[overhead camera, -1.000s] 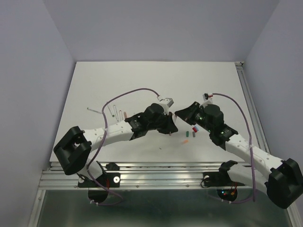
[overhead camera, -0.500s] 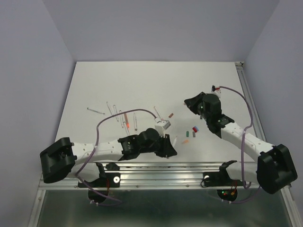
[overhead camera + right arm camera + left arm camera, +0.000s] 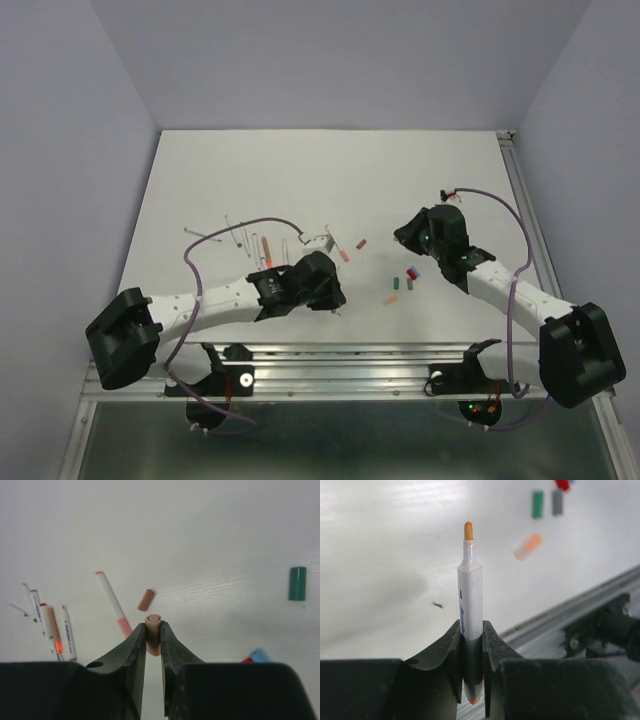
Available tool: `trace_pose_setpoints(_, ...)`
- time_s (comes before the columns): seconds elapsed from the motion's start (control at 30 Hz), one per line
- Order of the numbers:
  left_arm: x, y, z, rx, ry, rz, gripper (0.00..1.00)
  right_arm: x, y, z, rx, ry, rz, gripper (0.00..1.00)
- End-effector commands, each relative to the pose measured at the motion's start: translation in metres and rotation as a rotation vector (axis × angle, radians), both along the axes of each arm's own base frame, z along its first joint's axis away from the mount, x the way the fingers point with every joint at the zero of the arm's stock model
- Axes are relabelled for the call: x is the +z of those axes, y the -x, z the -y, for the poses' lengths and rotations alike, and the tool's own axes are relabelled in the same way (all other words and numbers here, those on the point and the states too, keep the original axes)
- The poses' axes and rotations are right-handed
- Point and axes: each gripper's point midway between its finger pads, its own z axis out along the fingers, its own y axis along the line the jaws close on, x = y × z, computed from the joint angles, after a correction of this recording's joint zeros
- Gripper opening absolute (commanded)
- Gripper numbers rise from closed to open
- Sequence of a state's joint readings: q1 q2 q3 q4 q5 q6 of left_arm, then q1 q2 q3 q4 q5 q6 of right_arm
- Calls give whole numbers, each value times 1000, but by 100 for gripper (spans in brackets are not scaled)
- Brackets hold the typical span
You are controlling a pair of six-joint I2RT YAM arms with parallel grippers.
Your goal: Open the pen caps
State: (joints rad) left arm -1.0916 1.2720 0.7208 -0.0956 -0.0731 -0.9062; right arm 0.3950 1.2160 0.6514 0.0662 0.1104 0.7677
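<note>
Both arms reach in over the white bench [image 3: 300, 170]. The left claw [image 3: 333, 300] hangs low near the front edge and the right claw [image 3: 403, 236] sits further back; from up here I cannot tell what either one grips. Between them lie loose pen caps: a brown one [image 3: 362, 243] beside a pink-tipped pen [image 3: 341, 249], then green [image 3: 396, 284] and grey [image 3: 409, 284] side by side, with orange [image 3: 392, 298] just in front. More pens [image 3: 262, 245] lie scattered to the left.

— What surrounds the white worktop [image 3: 300, 180]?
— Pale lilac walls [image 3: 340, 60] at nine, twelve and three o'clock, and metal rails [image 3: 330, 360] at six o'clock.
— And the light?
— Even, with soft glare on the surface.
</note>
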Motion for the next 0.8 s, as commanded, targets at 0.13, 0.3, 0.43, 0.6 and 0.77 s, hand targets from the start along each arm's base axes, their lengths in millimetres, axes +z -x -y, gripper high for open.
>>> trace_pose_setpoints(0.13,-24,-78,-73,249,-294,9,2,-63,51,27,40,164,-181,7)
trace_pose_setpoints(0.3,-35,-89,-81,279,-390,-13,14,-77,62,27,74,182,-233,11)
trace_pose_setpoints(0.43,-53,-86,-89,287,-450,-52,24,-85,68,24,92,169,-255,17)
trace_pose_setpoints(0.6,-55,-87,-93,297,-461,-52,33,-91,72,25,95,171,-278,20)
trace_pose_setpoints(0.77,-51,-87,-93,303,-446,-51,51,-95,75,25,91,165,-290,27)
